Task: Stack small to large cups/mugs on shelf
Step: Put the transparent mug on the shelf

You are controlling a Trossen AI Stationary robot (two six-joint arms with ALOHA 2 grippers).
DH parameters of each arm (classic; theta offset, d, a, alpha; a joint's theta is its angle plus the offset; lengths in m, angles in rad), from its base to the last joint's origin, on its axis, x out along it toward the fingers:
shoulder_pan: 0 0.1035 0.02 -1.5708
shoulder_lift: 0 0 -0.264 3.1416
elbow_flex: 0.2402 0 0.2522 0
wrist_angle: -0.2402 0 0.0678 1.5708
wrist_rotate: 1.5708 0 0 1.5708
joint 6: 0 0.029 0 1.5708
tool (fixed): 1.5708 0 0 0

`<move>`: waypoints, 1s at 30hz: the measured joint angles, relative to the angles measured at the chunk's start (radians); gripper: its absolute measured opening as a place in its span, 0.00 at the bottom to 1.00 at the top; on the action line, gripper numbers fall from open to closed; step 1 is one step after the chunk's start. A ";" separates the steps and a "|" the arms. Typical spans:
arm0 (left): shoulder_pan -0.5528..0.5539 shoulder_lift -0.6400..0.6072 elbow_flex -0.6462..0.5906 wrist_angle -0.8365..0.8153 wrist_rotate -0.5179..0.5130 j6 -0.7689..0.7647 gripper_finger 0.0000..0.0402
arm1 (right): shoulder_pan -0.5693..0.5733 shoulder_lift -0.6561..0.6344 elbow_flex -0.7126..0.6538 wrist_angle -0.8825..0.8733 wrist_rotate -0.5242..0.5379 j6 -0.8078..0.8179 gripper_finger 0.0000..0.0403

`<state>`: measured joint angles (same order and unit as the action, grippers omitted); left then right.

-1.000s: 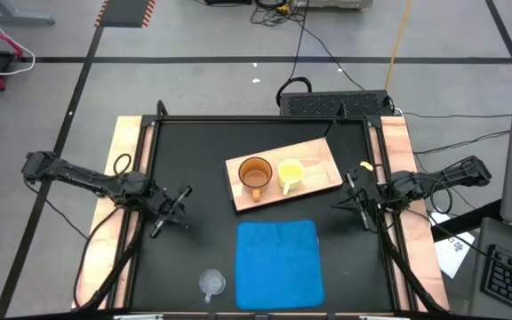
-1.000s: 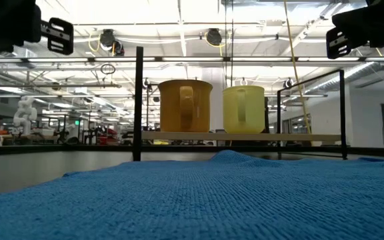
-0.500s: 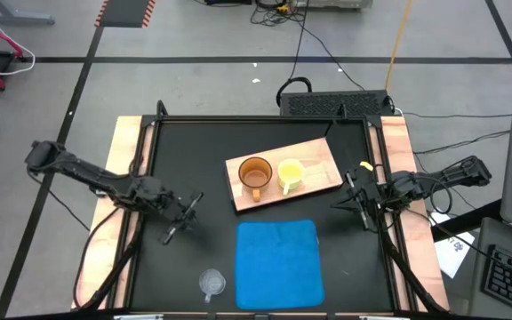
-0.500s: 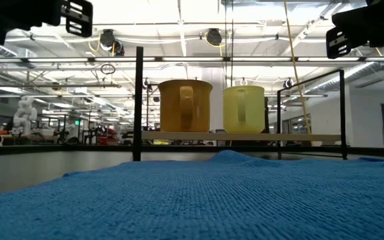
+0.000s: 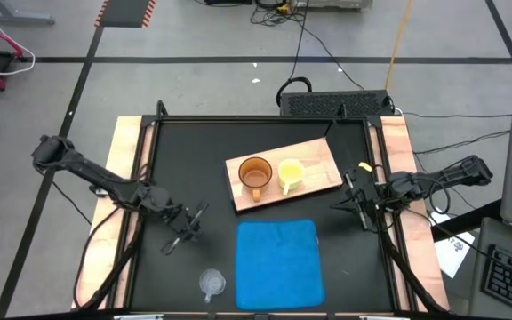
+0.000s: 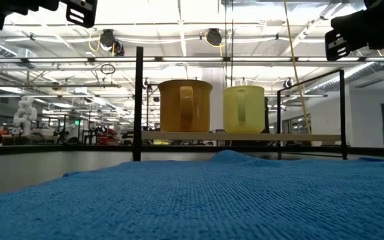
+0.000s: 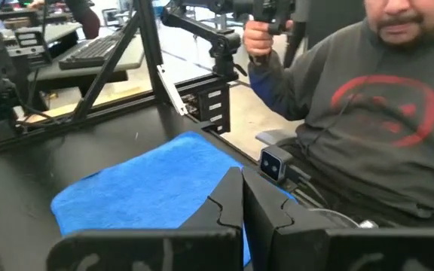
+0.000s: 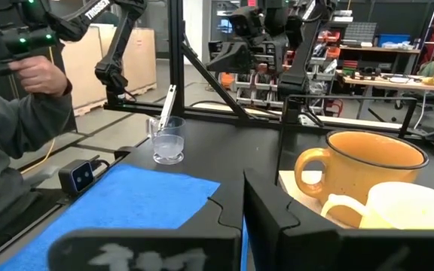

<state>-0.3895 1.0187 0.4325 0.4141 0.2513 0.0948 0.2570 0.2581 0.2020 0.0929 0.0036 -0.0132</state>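
Observation:
The amber-brown mug [image 5: 255, 175] and the yellow mug [image 5: 290, 173] stand upright side by side on the light-wood shelf board [image 5: 320, 158] at the table's middle. The small clear cup [image 5: 212, 283] stands on the black table near the front edge, left of the blue mat [image 5: 278, 262]. My left gripper [image 5: 185, 229] is shut and empty, above the table, left of the mat and farther back than the clear cup. My right gripper [image 5: 356, 203] is shut and empty at the table's right side, right of the board. The right wrist view shows the cup [image 8: 168, 141] and both mugs [image 8: 368, 169].
A black frame rail and posts [image 6: 138, 100] edge the table. A person in a grey shirt [image 7: 368, 113] sits beyond the near edge holding a handle. The blue mat [image 6: 212, 193] lies in front of the board [image 6: 242, 137].
My left gripper has moved toward the table's near edge and to the right, closer to the blue mat and the clear cup, staying shut. The mugs, cup and right arm have kept still.

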 joint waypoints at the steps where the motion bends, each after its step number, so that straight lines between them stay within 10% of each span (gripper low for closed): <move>1: -0.012 0.006 0.004 0.000 -0.015 -0.001 0.00 | 0.000 0.000 0.000 0.000 0.000 0.000 0.00; 30: -0.367 0.031 0.050 0.012 -0.498 -0.184 0.00 | 0.000 0.000 0.000 0.008 0.000 0.005 0.00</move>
<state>-0.7563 1.0499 0.4828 0.4256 -0.2464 -0.0889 0.2570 0.2584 0.2020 0.1013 0.0034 -0.0082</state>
